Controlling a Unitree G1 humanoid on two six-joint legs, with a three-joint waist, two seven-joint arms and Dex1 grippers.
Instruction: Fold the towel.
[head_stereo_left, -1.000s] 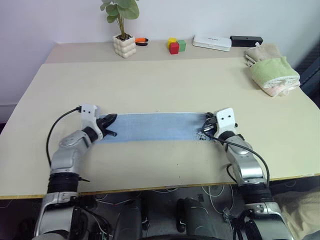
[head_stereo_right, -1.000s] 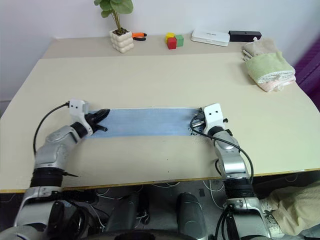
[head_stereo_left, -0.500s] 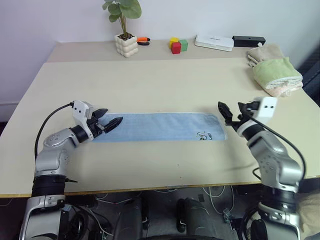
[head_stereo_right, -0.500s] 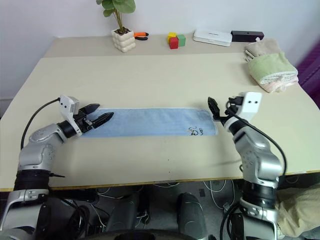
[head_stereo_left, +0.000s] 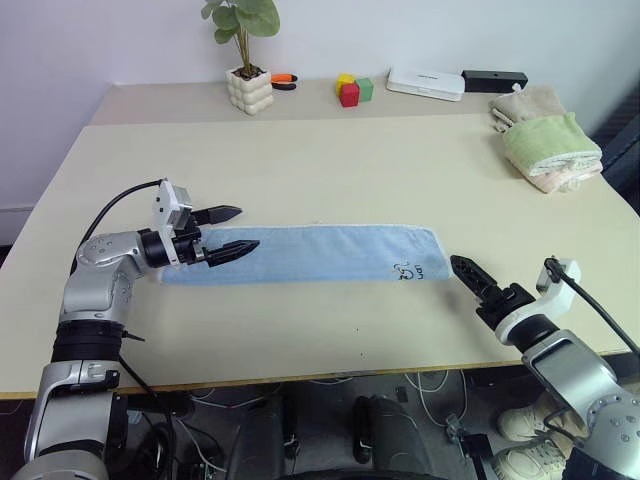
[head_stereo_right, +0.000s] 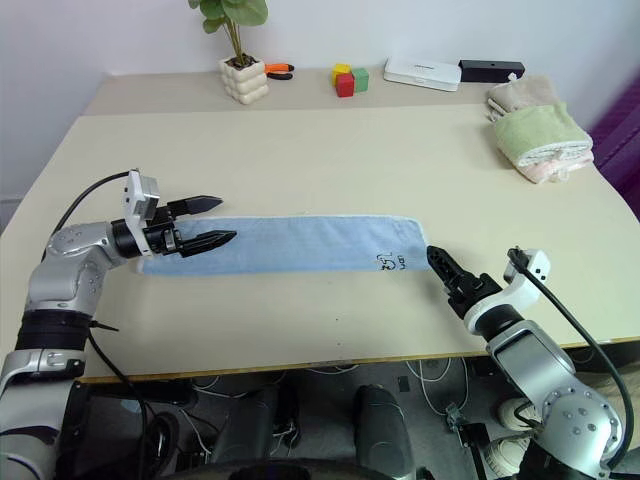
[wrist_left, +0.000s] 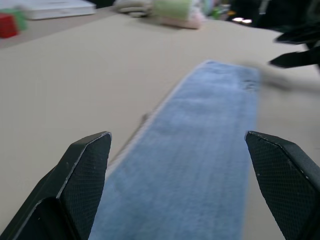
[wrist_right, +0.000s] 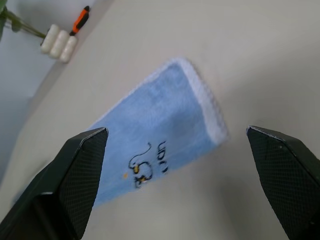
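The towel (head_stereo_left: 310, 254) is a light-blue cloth lying flat on the table (head_stereo_left: 330, 170) as a long narrow strip. Its dark embroidered mark (head_stereo_left: 410, 271) is near the right end. My left gripper (head_stereo_left: 245, 228) is open and hovers just above the strip's left end, pointing along it; nothing is between its fingers. My right gripper (head_stereo_left: 465, 270) sits just off the strip's right end, towards the table's front edge. In the right wrist view its fingers (wrist_right: 75, 175) stand wide apart, with the towel's trimmed end (wrist_right: 205, 102) ahead of them.
Along the back edge stand a potted plant (head_stereo_left: 249, 88), an orange tool (head_stereo_left: 284, 80), coloured blocks (head_stereo_left: 351, 90), a white box (head_stereo_left: 425, 84) and a black box (head_stereo_left: 493, 79). A stack of folded towels (head_stereo_left: 545, 145) lies at the back right.
Both grippers opened and let go of the towel's ends. The right one rolled and drew back towards the front edge. The left one rose and turned along the strip.
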